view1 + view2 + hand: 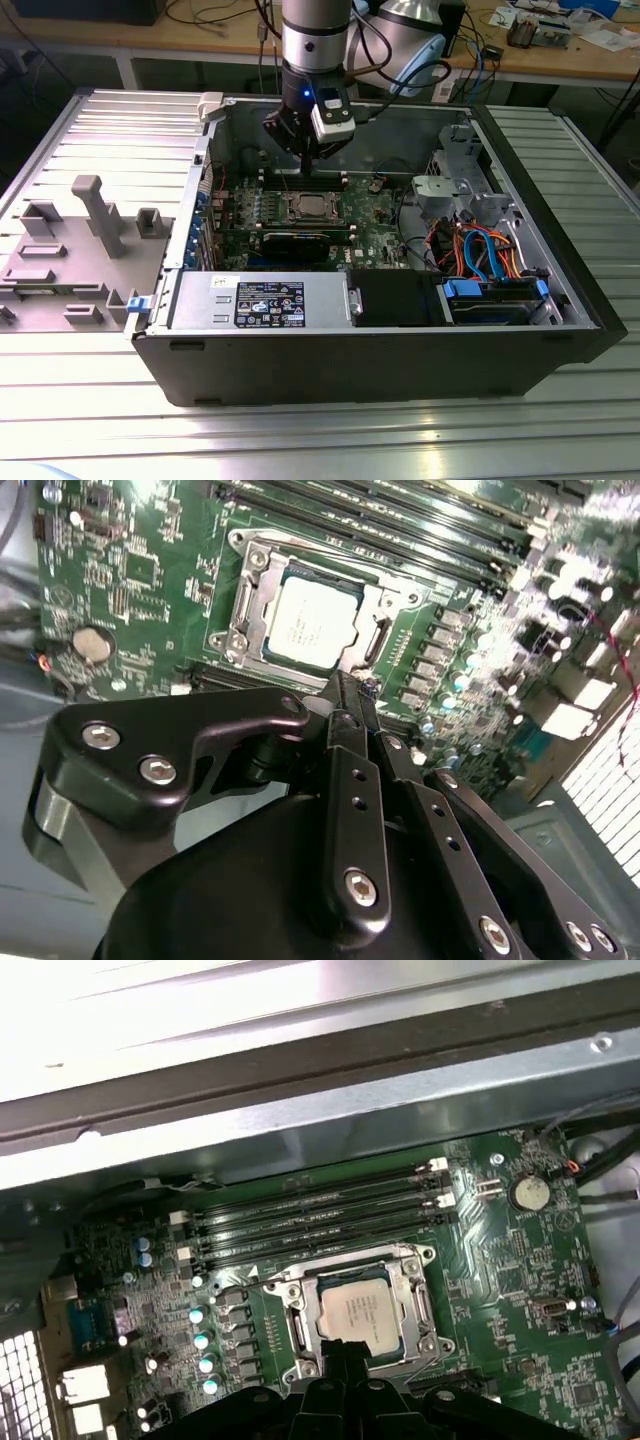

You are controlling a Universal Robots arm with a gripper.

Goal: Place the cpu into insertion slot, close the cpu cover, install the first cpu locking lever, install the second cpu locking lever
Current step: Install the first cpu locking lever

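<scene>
One gripper [350,695], fingers pressed together and empty, is seen above the green motherboard [375,232]. Just beyond its fingertips, the cpu [312,620] is seated in the insertion slot [296,1332], with the cpu cover [385,608] closed over it.

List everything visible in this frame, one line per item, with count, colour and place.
computer case: one, black, lying open on the ridged metal table.
motherboard: one, green, on the case floor.
cpu: one, silver top, seated in the insertion slot.
cpu cover: one, silver frame, down around the chip.
memory slots: several, long and black, beside the socket.
coin cell: one, silver, on the board.
power supply: one, grey, along the case's near wall.
cables: a bundle, orange and blue, the exterior view's right.
fixture tray: one, grey, the exterior view's left.
gripper: one, black, jaws closed, hovering by the socket.
</scene>
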